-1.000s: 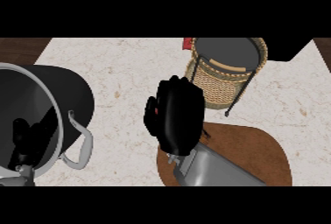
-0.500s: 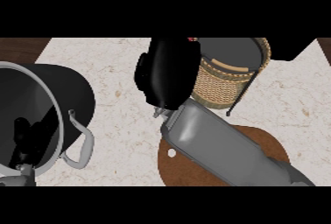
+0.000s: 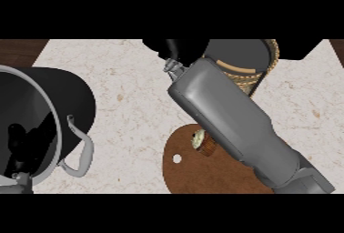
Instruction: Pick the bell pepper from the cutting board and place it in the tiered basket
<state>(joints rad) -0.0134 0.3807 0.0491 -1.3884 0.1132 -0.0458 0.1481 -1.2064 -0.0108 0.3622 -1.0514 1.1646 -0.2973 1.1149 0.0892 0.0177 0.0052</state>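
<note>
My right forearm (image 3: 235, 123) stretches from the lower right up across the cutting board (image 3: 201, 175) to the tiered basket (image 3: 267, 57). Only the back of my right hand (image 3: 181, 47) shows, at the picture's top edge, just left of the basket's dark upper tray (image 3: 238, 54). The bell pepper is not visible, and whether the hand holds it is hidden. My left hand (image 3: 23, 145) rests open, fingers up, at the left edge in front of the pot.
A large black pot (image 3: 64, 98) with a grey handle (image 3: 84, 152) fills the left side. A small round brown item with a pale top (image 3: 201, 143) lies on the board, half under my right forearm. Speckled counter (image 3: 128, 91) lies between pot and arm.
My right arm has stretched further up and away, so the hand went from beside the basket to the picture's top edge. The left hand has stayed still.
</note>
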